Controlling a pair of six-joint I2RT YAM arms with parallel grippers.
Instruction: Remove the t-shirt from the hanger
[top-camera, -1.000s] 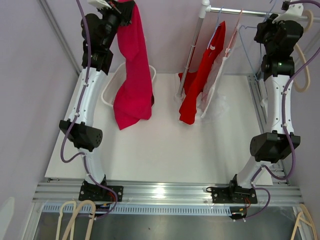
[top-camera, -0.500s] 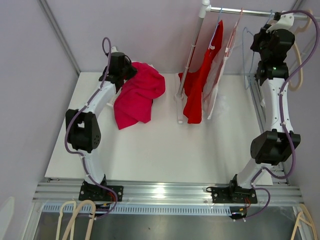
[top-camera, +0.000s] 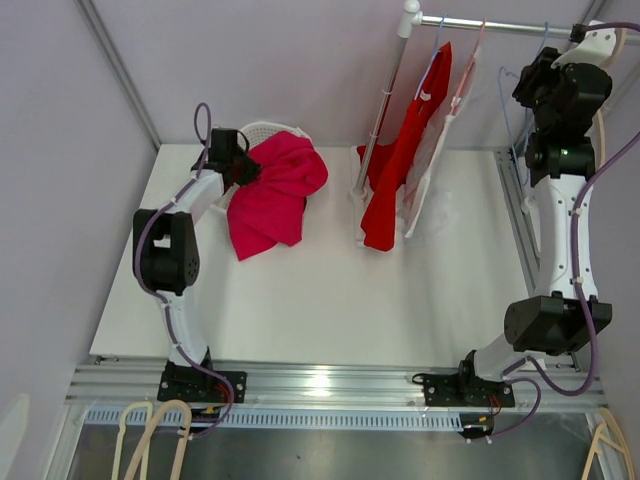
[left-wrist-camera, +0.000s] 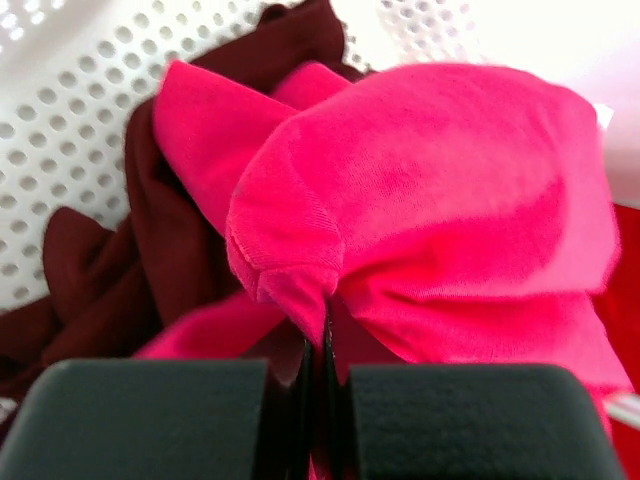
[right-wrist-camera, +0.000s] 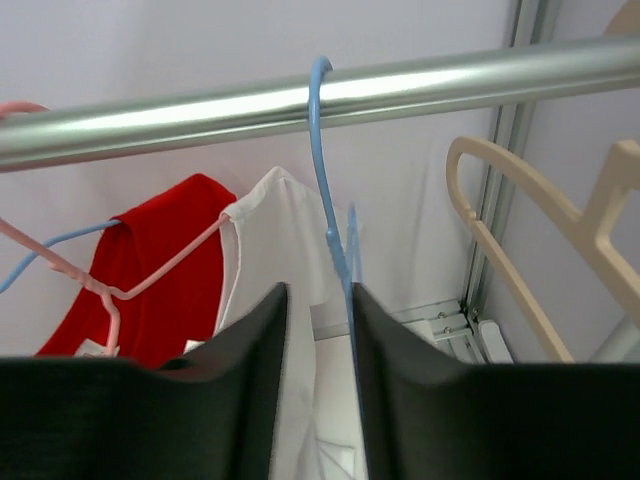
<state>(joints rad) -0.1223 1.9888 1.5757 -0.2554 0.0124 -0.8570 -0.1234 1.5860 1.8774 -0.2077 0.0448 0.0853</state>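
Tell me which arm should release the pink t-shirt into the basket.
Left arm: its jaws are shut on the pink t-shirt right at the white basket. The right arm is up at the rail, jaws open by the blue hanger.

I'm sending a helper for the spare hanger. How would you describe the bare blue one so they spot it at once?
Find the metal rail across the back. The blue hanger hooks over it at the right gripper. Hangers on its left carry a red shirt and a white shirt; this one is bare.
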